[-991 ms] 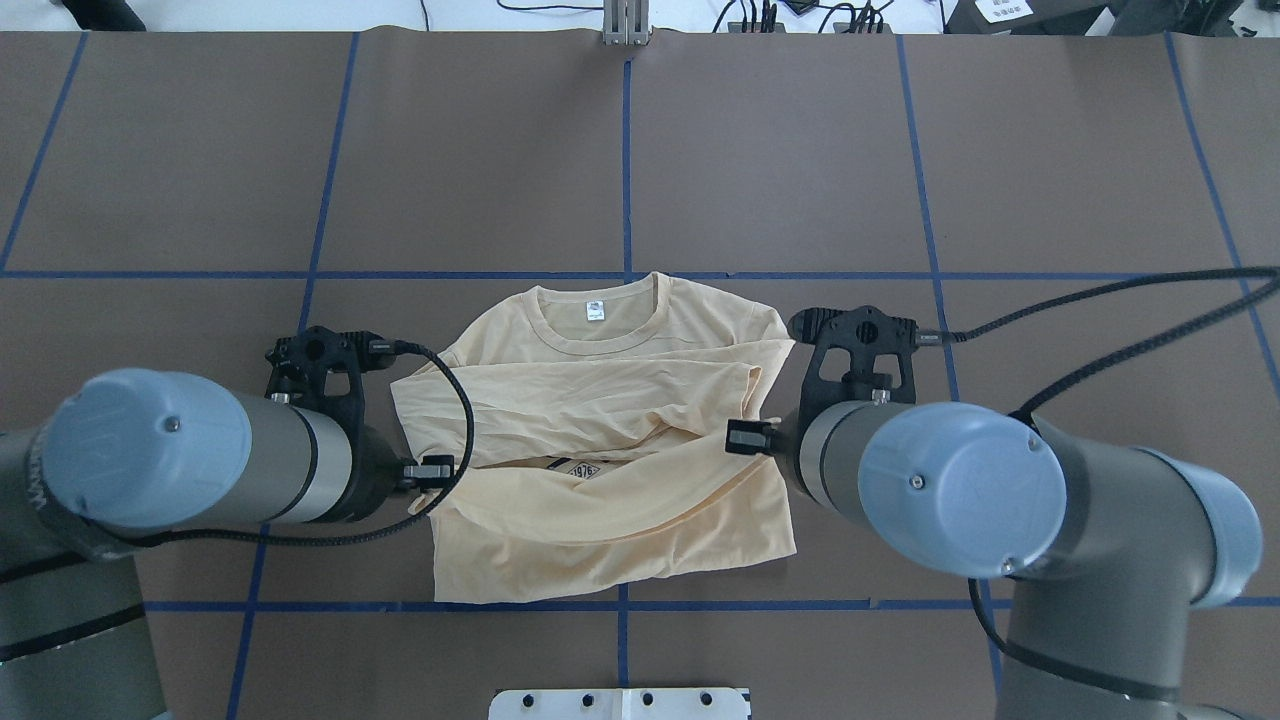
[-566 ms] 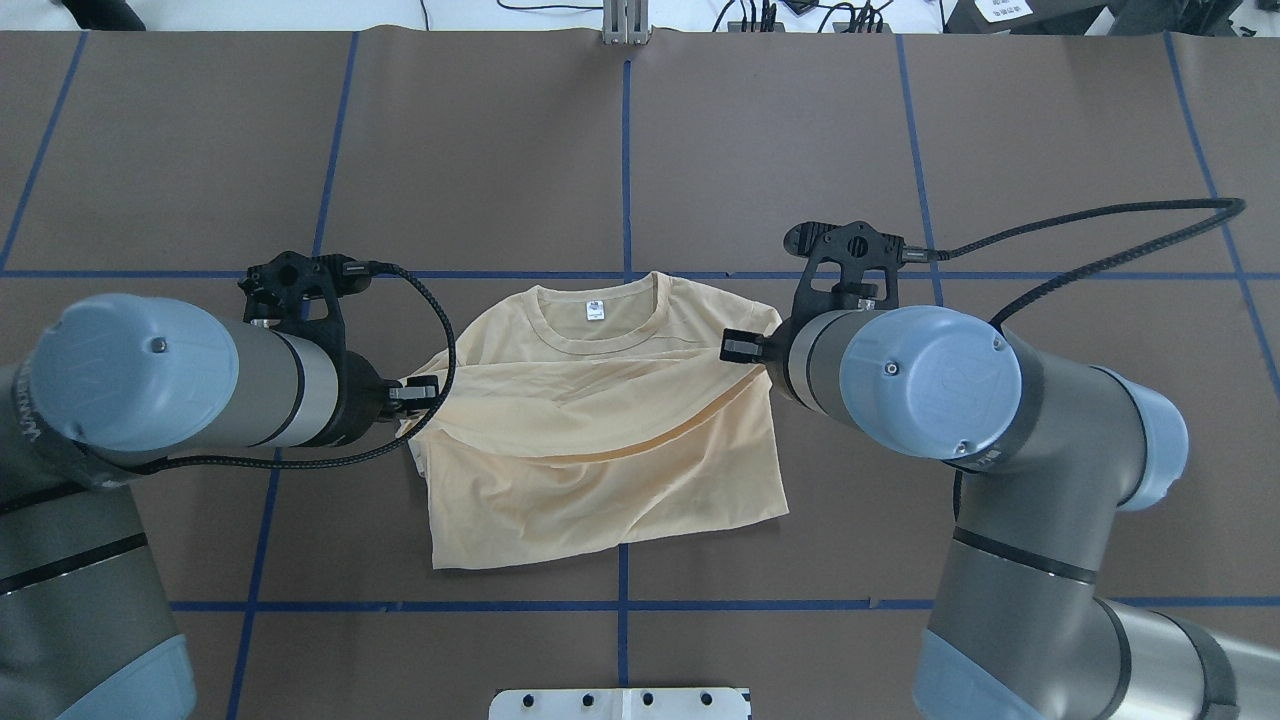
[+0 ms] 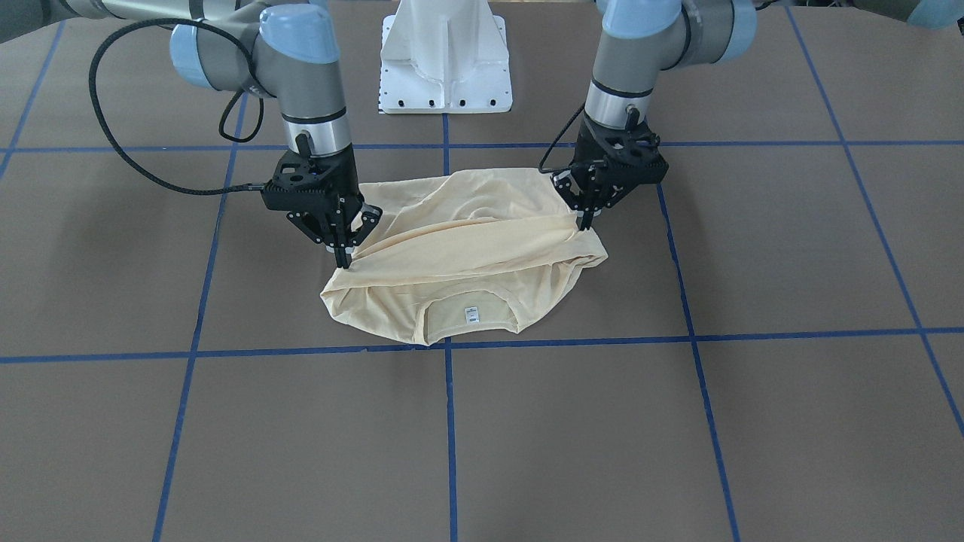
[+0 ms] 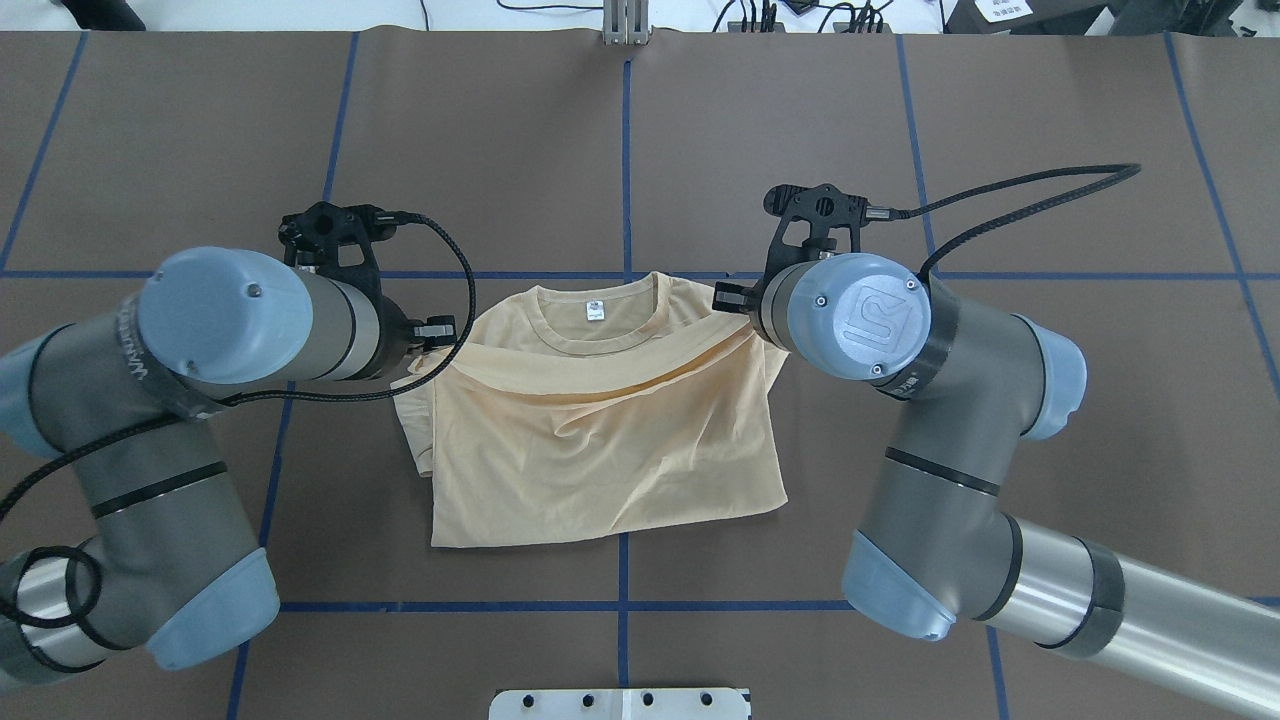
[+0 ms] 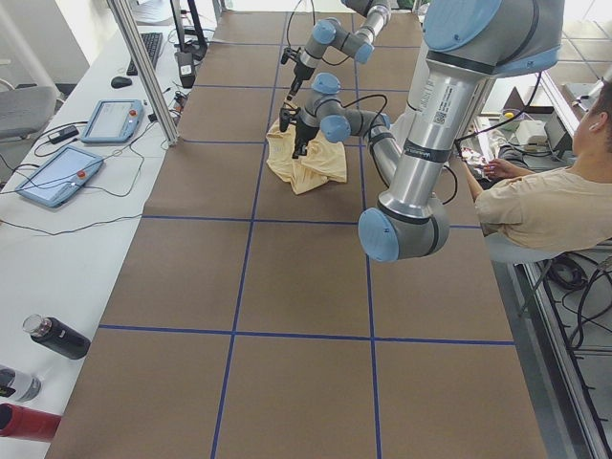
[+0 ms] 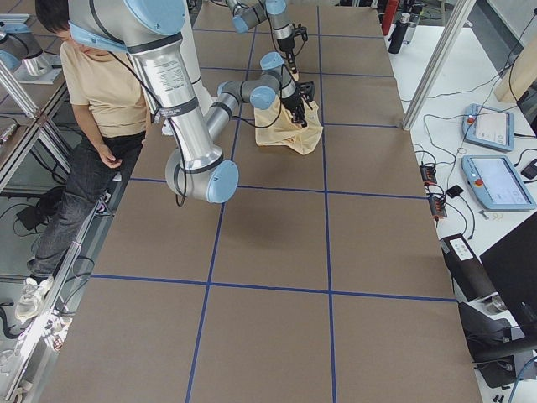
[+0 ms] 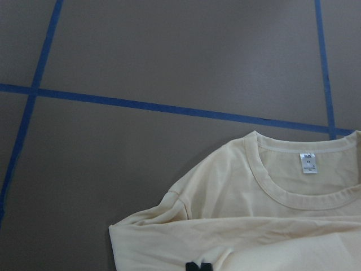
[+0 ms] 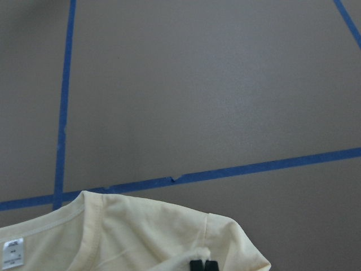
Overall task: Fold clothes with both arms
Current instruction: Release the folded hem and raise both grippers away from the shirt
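The pale cream-yellow T-shirt point(image 4: 600, 440) lies mid-table, its collar and white neck label point(image 4: 596, 310) on the far side from the robot. Its lower part is lifted and drawn over the body as a fold; the print is hidden. In the front-facing view the shirt point(image 3: 467, 256) hangs between both grippers. My left gripper point(image 3: 584, 220) is shut on the fold's edge at one side, and my right gripper point(image 3: 344, 260) is shut on it at the other. The closed tips show at the bottom of the left wrist view point(image 7: 198, 266) and the right wrist view point(image 8: 203, 265), near the shoulders.
The white pedestal base point(image 3: 446, 60) stands on the robot's side of the shirt. Blue tape lines point(image 4: 626, 150) grid the brown table. A seated operator point(image 5: 555, 201) is beside the table. Bottles point(image 5: 57, 337) and tablets point(image 5: 57, 172) lie on the side bench.
Both grippers have moved away from the robot toward the collar, pulling the shirt's lower part over the body. The print that showed before is now covered.
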Robot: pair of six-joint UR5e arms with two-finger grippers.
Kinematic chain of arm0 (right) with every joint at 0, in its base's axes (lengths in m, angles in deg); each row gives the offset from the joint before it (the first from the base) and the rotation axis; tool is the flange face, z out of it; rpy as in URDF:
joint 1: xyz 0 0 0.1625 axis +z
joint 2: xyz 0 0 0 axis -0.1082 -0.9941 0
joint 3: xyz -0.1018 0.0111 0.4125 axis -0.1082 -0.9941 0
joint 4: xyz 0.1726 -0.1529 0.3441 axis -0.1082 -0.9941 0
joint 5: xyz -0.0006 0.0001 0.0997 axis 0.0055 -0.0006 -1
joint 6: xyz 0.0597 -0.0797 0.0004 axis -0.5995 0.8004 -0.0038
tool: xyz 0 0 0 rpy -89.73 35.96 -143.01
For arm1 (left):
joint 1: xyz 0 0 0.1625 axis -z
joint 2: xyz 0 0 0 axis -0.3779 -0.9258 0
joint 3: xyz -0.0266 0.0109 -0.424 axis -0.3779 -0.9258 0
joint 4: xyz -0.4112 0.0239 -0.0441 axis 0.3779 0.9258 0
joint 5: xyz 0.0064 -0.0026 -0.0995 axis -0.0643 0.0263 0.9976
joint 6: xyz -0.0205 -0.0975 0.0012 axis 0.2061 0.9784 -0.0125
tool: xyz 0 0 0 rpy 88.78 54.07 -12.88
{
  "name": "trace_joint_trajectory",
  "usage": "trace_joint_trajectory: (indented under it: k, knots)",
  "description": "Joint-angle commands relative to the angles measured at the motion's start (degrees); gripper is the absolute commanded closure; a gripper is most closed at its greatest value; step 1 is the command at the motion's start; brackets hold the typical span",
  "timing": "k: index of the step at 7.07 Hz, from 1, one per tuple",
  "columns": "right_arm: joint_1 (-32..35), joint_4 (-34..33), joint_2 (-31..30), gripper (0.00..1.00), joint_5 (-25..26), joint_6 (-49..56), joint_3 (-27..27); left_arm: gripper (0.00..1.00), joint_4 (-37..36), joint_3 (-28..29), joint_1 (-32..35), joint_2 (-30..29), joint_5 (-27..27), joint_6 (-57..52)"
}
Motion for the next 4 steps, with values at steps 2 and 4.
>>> trace_joint_trajectory:
  k: [2,4]
  knots:
    - [0.0,7.9,0.2,1.0,-0.1,0.2,-7.6,1.0,8.6,10.5,0.1,-0.8,-0.4,-0.9]
    - [0.1,8.4,0.2,0.62,-0.2,1.8,-7.4,0.89,8.6,9.7,1.0,-0.8,-0.3,-5.0]
